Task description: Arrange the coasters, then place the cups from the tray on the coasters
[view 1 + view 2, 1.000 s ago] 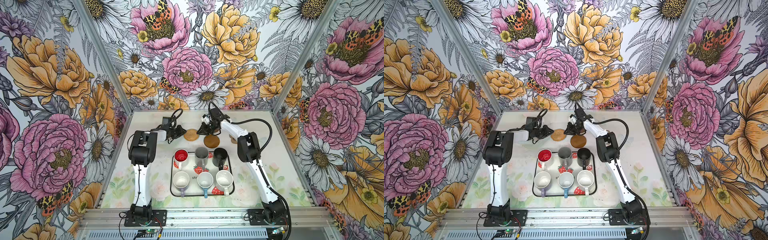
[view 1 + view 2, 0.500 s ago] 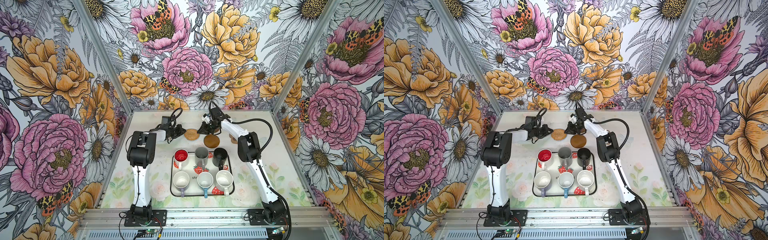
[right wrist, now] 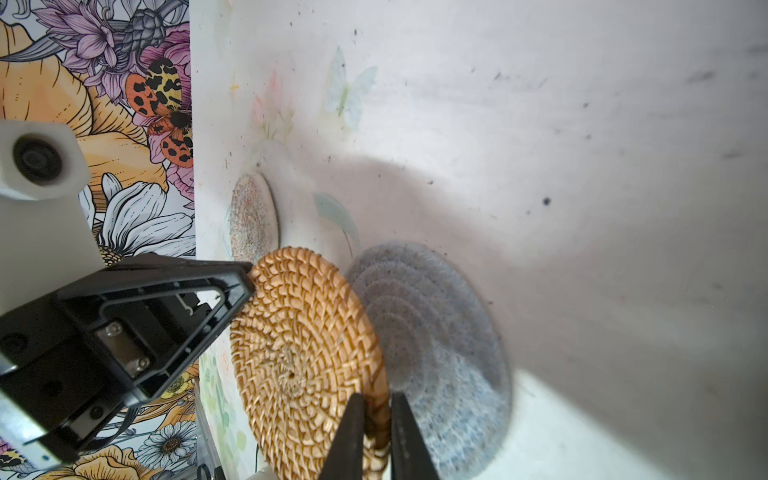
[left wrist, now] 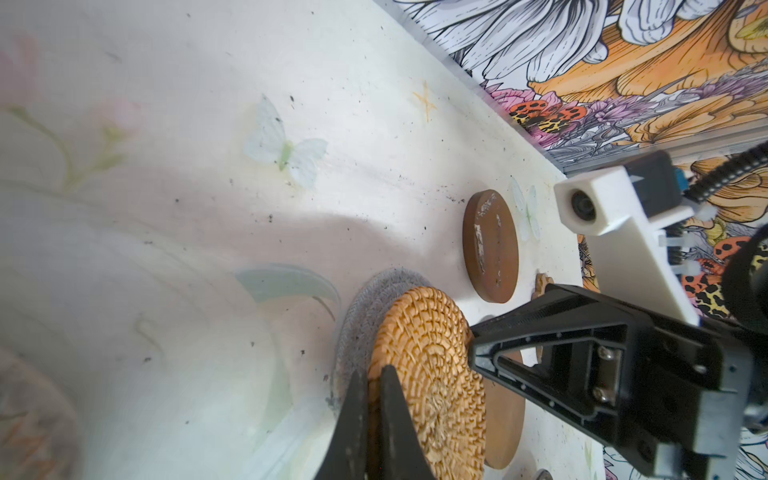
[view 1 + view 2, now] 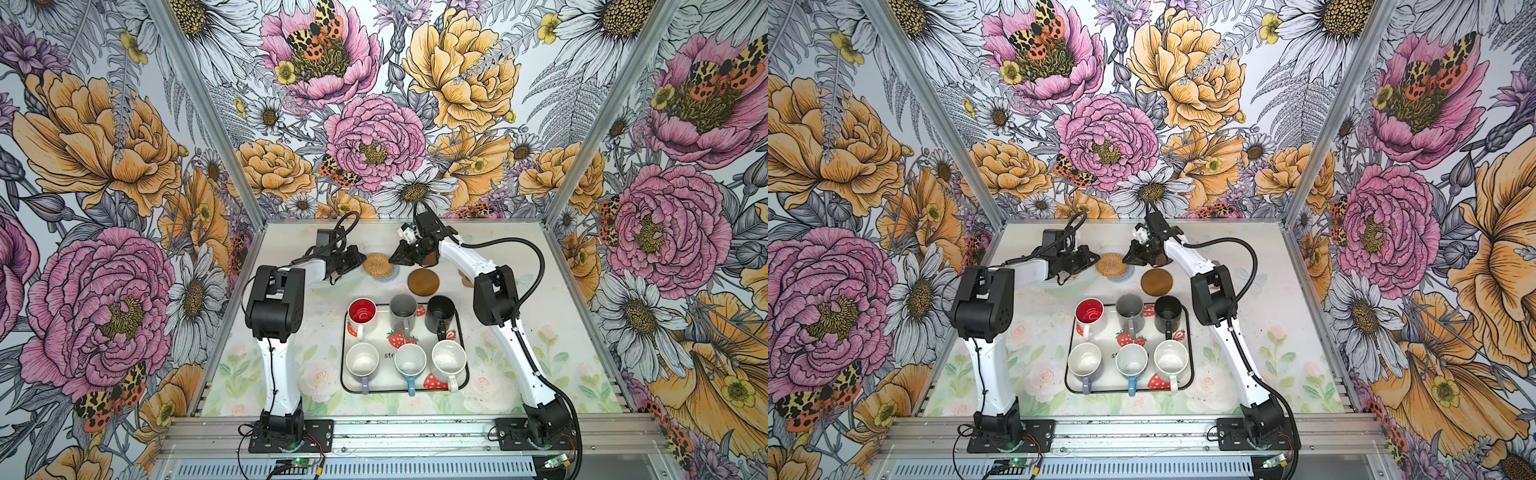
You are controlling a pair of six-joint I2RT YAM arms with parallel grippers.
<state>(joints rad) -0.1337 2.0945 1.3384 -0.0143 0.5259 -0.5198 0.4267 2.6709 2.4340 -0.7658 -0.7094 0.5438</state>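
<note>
Hardly anything has moved over the last second. In both top views the left arm's elbow has drifted slightly toward the left edge, and the tan woven coaster (image 5: 377, 264) has been raised and shifted slightly, still above the tray in the upper middle of the frame.

Left of it, the left gripper (image 5: 360, 261) is clenched on that coaster's rim. The left wrist view shows the woven edge pinched between its two black fingers (image 4: 353, 419). Close by, the clear beaded coaster (image 3: 253, 216) lies flat. The tan coaster overlaps the grey woven coaster (image 5: 392, 273) and looks lifted off it at a tilt, probably to separate the two. The right gripper (image 5: 393, 261) is also clamped on the tan coaster, at the opposite rim, with the edge caught between its fingers (image 3: 409, 444). Two grips on one mat suggest a hand-over or a tug to free it. One gripper must let go before the mat can be laid out.

Further right, one brown disc (image 5: 423, 281) lies flat on the tabletop (image 5: 561, 332). A second brown disc (image 4: 505, 424) is partly under the right gripper, and the paw-shaped coaster (image 5: 464, 276) peeks out beside the right arm.

At lower centre, the tray (image 5: 343, 365) holds all six cups (image 5: 403, 307) upright, none on a coaster yet. Its print reads "str", with the rest hidden by a cup.
</note>
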